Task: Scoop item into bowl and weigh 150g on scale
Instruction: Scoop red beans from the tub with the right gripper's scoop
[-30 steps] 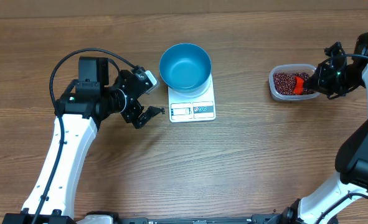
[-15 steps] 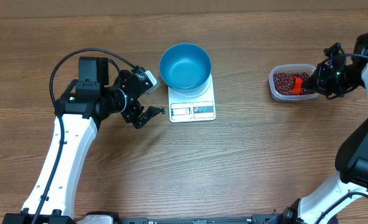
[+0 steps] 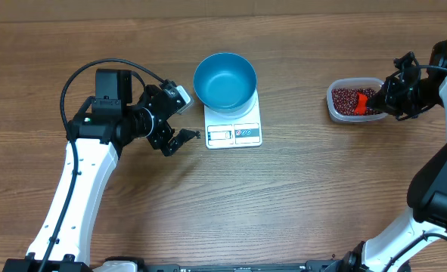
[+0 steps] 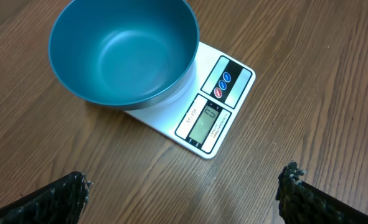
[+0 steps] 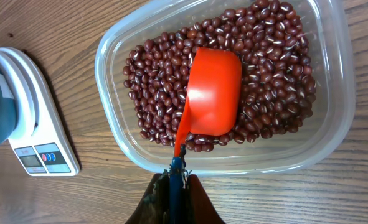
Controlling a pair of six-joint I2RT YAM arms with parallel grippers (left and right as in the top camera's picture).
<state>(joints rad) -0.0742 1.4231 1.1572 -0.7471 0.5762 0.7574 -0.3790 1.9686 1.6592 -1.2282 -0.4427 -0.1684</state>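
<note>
Zero movement lately: right gripper [image 5: 176, 177] pinched orange scoop [image 5: 215, 93] on beans [image 5: 152, 81], frame right (bowl [image 4: 124, 53] empty, weighing unstarted); left gripper [image 4: 185, 186] gaped idle.

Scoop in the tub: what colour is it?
Bright orange-red scoop, clearest in the right wrist view.

Overhead looks straight down on the whole worktop [image 3: 306, 204]. The left wrist view sits close behind the left claw [image 4: 184, 186], tilted down at bowl [image 4: 124, 53] and scale [image 4: 205, 121] ahead. The right wrist view hugs the right claw [image 5: 175, 177], tub [image 5: 112, 81] ahead; scale, perhaps bowl, shared by all.
</note>
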